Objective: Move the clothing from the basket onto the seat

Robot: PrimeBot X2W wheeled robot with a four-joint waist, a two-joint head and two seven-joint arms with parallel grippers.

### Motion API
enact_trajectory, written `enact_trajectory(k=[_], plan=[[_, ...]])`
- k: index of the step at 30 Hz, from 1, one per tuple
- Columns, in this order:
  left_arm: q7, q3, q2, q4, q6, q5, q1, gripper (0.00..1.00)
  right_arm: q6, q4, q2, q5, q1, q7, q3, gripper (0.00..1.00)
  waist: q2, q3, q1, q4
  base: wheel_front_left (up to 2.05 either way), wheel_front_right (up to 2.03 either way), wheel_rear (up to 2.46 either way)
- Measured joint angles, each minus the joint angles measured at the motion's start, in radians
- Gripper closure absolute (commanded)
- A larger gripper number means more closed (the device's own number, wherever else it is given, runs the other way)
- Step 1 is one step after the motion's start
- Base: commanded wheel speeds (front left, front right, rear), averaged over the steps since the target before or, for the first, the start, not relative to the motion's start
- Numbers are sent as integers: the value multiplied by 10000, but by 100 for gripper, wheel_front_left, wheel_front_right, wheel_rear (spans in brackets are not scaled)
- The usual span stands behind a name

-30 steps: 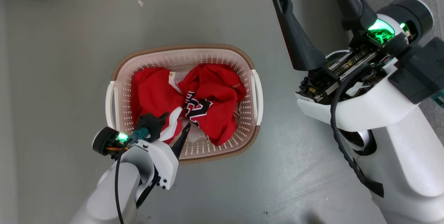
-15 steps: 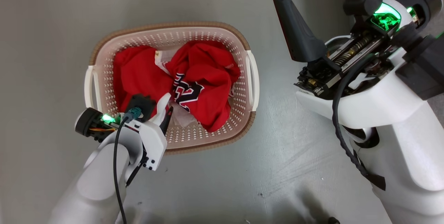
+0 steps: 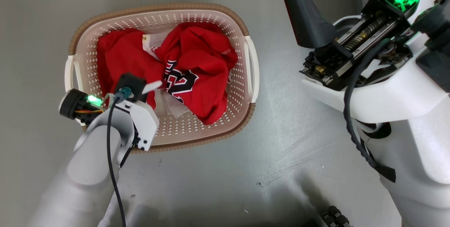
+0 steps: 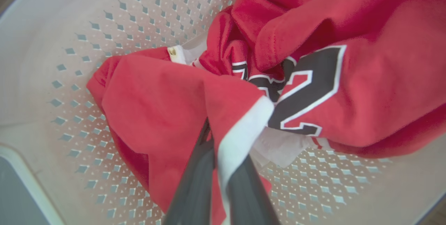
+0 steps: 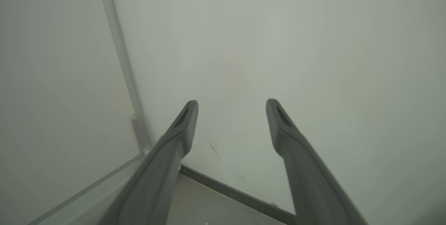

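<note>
I'm at the first pick. My left claw [image 4: 219, 141] is pinched shut on the white trim of the striped top [image 4: 156, 103], low at the near left of the basket [image 3: 158, 7]. Both tops lie inside it, with the lettered top [image 4: 366, 78] bunched to the right and touching the striped one. Next, I judge, comes a straight lift clear of the rim, watching that the lettered top doesn't drag along, then a carry to the seat. My right claw [image 5: 231, 108] is wide open, holding nothing, facing a pale wall [image 5: 278, 44]. The basket sits on a scuffed grey floor [image 3: 246, 177].
</note>
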State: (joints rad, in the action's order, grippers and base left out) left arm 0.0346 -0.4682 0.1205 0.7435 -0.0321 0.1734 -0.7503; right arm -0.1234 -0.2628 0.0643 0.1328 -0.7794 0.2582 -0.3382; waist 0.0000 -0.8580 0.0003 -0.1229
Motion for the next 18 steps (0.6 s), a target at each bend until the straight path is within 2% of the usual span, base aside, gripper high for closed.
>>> enact_trajectory(k=[7,18], plan=[[-249,571,36,-291,286,328,-187,100,0,-8,2,-2,-157,0,15,0,0,-319,0,-88,0,0,0],[-610,888,-125,-483,324,826,-118,100,0,272,4,-117,-442,0,35,0,0,-277,0,-38,0,0,0]])
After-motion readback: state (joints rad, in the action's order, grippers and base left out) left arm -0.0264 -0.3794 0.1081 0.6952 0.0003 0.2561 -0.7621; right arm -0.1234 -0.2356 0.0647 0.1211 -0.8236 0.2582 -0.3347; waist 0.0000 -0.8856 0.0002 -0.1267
